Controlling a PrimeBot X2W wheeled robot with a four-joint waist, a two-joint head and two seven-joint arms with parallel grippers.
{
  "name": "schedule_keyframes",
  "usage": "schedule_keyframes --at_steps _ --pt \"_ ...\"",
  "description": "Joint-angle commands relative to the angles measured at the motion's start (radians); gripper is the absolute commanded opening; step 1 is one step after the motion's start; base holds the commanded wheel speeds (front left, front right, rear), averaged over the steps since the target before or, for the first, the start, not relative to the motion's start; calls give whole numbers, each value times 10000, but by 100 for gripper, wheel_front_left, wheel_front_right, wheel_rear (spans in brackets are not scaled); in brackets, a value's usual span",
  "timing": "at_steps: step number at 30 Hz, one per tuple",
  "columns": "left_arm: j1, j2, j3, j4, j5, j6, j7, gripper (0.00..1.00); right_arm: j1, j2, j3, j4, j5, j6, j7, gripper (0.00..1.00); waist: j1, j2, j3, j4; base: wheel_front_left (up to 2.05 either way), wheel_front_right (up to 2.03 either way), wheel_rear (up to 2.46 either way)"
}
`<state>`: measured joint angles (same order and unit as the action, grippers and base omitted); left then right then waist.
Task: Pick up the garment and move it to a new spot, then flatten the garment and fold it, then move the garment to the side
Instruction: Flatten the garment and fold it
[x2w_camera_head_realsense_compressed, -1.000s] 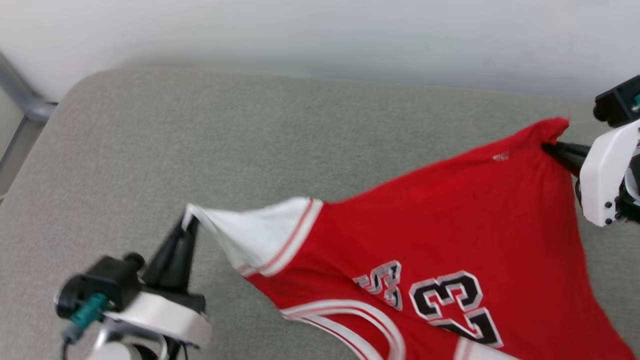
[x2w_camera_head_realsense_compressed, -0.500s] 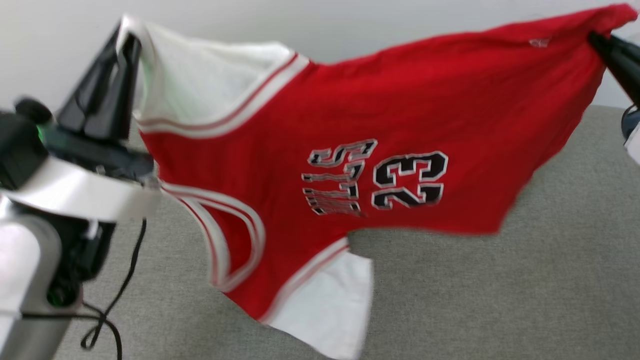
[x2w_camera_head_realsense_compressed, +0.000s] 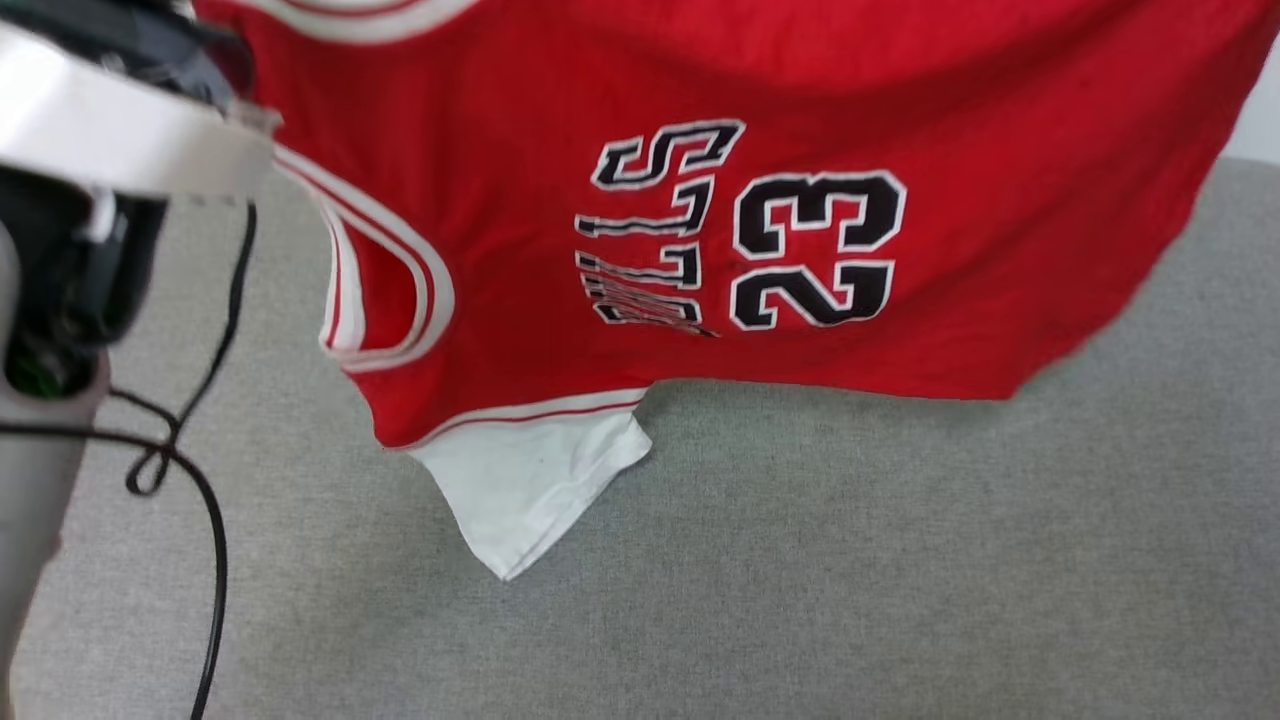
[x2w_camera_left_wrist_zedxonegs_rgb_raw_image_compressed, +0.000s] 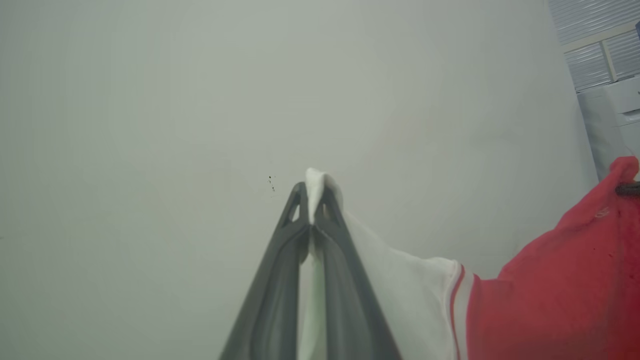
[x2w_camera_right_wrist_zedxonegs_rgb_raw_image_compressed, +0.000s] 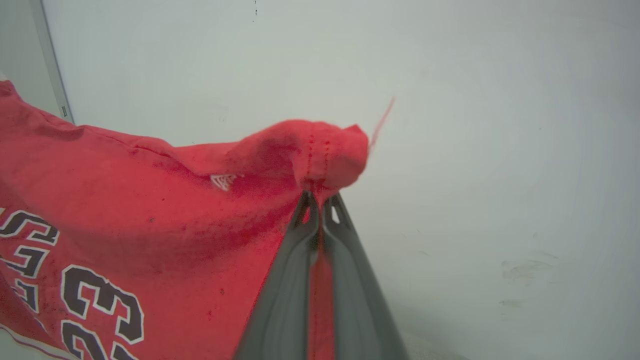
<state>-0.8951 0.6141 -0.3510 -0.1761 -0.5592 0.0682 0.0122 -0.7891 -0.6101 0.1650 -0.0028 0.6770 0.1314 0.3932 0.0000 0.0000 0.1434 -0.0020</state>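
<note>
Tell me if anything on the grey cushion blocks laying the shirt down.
Nothing visible does. The shirt hangs from the left gripper and right gripper, both shut on it, over the cushion. Only a black cable hangs at the left arm, beside the shirt, not under it.

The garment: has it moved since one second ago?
Yes. The garment has risen: its top edge lay below the back edge of the grey cushion; now it reaches above that edge.

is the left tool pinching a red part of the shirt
No, the left tool is shut on the tip of the white sleeve of the garment; the red cloth begins past the striped trim.
</note>
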Motion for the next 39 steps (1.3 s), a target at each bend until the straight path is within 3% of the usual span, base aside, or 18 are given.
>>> schedule_keyframes --at_steps 1,12,24,31,39 --pt "-475 -165 18 213 -164 -98 62 0 -338 121 -168 -80 -169 -15 89 0 0 0 457 7 0 0 0" --pt "-4963 -861 -127 3108 75 -1016 101 0 -4206 703 -337 1306 -1298 -15 255 0 0 0 2886 -60 0 0 0" --pt "-9686 -1937 -499 6996 510 -1669 -755 0 -9476 1359 729 5345 -2482 -13 -1058 0 0 0 4021 16 0 0 0" --pt "-10139 -2086 -864 8287 420 -1866 -1224 0 -10160 1535 1586 7008 -2182 -13 -1851 0 0 0 4299 93 0 0 0" --pt "-8323 -1995 -1331 8847 49 -1959 -2135 0 -8831 1695 2851 7924 -1116 -15 -2899 0 0 0 4179 80 0 0 0"
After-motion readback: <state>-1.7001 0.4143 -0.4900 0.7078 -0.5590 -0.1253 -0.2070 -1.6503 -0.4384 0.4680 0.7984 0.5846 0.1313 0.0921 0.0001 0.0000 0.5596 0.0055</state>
